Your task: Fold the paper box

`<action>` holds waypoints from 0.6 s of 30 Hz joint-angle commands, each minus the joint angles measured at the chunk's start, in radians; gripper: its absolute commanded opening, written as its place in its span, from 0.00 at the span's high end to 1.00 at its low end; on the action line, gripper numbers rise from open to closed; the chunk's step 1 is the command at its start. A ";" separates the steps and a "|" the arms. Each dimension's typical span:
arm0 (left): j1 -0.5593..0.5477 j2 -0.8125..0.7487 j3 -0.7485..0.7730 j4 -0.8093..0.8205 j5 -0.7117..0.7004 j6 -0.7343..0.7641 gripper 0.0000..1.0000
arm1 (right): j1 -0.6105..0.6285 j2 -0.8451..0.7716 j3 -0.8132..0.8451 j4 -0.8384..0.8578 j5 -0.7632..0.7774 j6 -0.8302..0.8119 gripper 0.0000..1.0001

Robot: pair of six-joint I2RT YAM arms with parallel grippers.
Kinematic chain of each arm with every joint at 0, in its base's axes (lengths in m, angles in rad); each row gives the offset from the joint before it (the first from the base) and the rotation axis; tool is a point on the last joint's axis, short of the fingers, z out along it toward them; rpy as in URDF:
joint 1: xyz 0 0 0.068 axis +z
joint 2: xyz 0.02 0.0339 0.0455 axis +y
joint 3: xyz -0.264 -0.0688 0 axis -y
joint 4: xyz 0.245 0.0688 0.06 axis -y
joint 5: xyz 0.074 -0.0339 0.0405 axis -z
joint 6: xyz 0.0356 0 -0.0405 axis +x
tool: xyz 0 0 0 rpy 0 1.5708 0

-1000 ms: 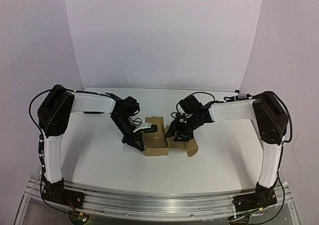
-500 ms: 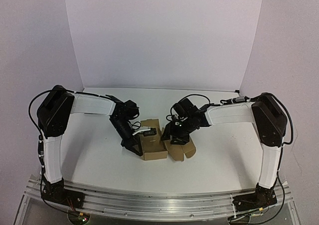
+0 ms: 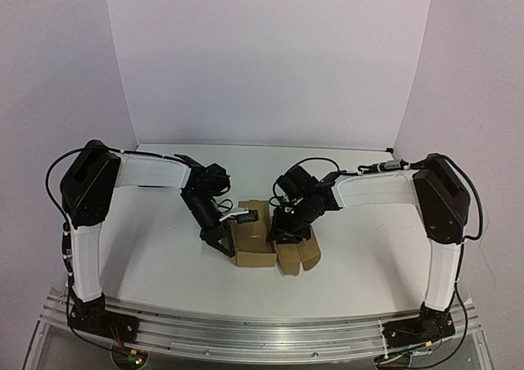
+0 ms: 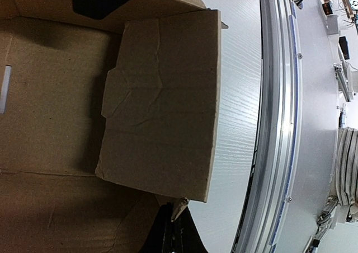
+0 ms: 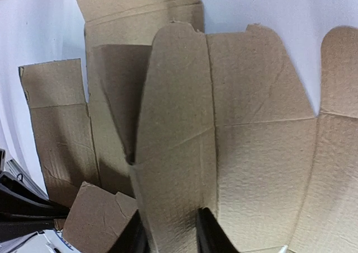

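Note:
The paper box [image 3: 262, 243] is a brown cardboard die-cut piece, partly folded, lying between the two arms near the table's front. My left gripper [image 3: 219, 239] is at its left side; in the left wrist view its black fingers [image 4: 173, 236] are shut on the edge of a cardboard wall [image 4: 162, 107]. My right gripper [image 3: 282, 227] is at the box's right side. In the right wrist view its fingers [image 5: 208, 233] stand on either side of a raised flap [image 5: 173, 152] and are closing on it. Rounded flaps [image 3: 299, 255] lie spread to the right.
The white table [image 3: 368, 255] carries the box. An aluminium rail [image 3: 262, 329] runs along its near edge and shows in the left wrist view [image 4: 274, 124]. White walls stand behind and at both sides. Cables hang off both wrists.
Both grippers and the box have shifted toward the table's front. My right gripper has moved mostly toward the front, with the right flaps still spread beside the box body.

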 commanded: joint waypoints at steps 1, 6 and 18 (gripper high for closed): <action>-0.009 -0.035 0.083 0.020 -0.011 0.001 0.96 | 0.030 0.009 0.064 -0.062 -0.124 0.025 0.76; -0.010 -0.036 0.126 -0.011 -0.046 0.045 0.91 | 0.015 0.004 0.027 -0.062 -0.184 0.059 0.86; -0.008 -0.088 0.370 -0.153 -0.107 0.121 0.39 | -0.052 -0.017 0.013 -0.056 -0.204 0.109 1.00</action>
